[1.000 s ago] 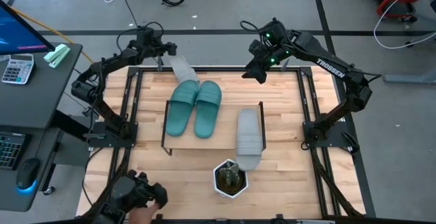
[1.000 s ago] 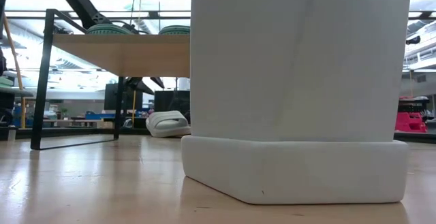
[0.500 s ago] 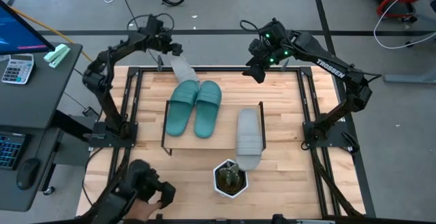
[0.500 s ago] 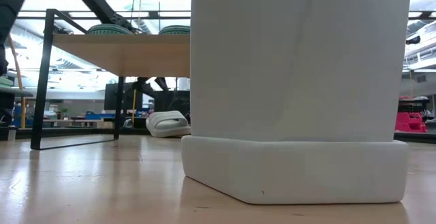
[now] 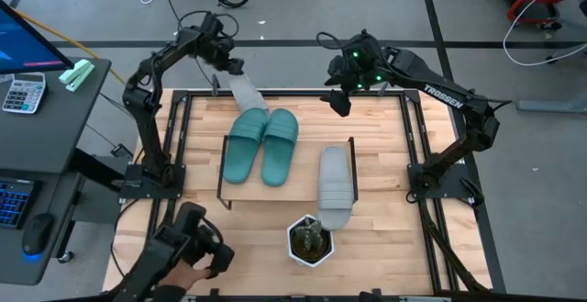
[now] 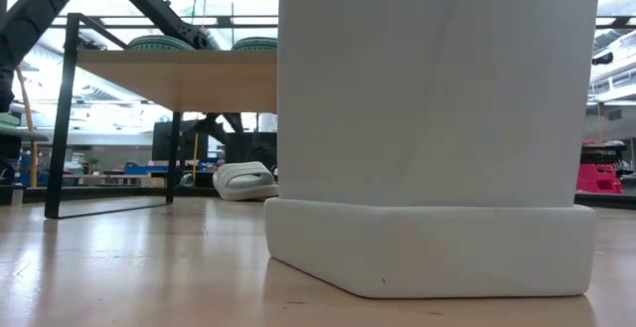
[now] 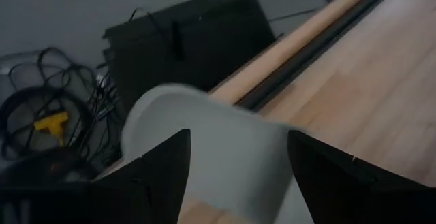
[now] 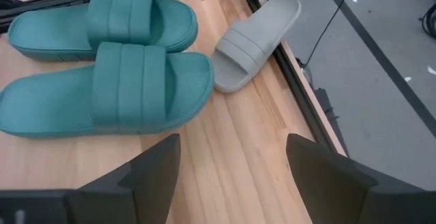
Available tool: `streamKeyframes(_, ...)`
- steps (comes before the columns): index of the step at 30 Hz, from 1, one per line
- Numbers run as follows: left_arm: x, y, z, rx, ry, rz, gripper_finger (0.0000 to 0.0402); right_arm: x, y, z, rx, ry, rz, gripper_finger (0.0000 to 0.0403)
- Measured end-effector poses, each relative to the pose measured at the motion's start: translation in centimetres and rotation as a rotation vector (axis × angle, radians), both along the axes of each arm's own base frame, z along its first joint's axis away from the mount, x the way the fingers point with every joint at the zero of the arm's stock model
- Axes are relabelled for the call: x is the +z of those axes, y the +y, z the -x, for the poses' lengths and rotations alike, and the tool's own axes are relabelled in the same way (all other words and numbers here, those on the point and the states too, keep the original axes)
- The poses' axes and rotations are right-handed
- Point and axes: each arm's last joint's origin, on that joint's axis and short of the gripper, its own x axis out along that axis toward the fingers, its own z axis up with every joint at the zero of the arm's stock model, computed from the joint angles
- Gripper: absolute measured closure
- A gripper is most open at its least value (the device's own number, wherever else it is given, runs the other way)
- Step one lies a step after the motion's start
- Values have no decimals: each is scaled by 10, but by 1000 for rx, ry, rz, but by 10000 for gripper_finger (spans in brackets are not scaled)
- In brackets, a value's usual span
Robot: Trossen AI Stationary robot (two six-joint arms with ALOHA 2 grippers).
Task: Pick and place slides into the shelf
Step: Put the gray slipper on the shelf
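Plant pot [image 5: 310, 240] abuts grey slide [image 5: 336, 188]; teal pair [image 5: 262, 143] on shelf [image 5: 286, 184]; both grippers, left [image 5: 228, 63] and right [image 5: 336, 101], spread apart, empty.

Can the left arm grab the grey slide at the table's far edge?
Probably yes. The left gripper is open, right by the grey slide, and nothing blocks it; the green slides lie beside it.
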Motion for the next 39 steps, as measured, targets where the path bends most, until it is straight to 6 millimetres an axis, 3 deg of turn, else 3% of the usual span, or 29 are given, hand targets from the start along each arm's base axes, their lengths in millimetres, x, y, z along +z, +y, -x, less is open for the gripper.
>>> streamKeyframes(6,-19,12,13,88,176,-30,150,0,0,0,-3,-2,-1,128)
streamKeyframes(17,-53,28,20,63,62,78,134,0,0,0,-29,-10,-33,128)
streamKeyframes(28,-84,33,19,-2,68,116,138,0,0,0,-40,-14,-50,128)
streamKeyframes(33,-83,36,18,-7,58,88,200,0,0,0,-46,-14,-53,130)
streamKeyframes(39,-81,36,18,-3,45,85,340,0,0,0,-57,-14,-56,140)
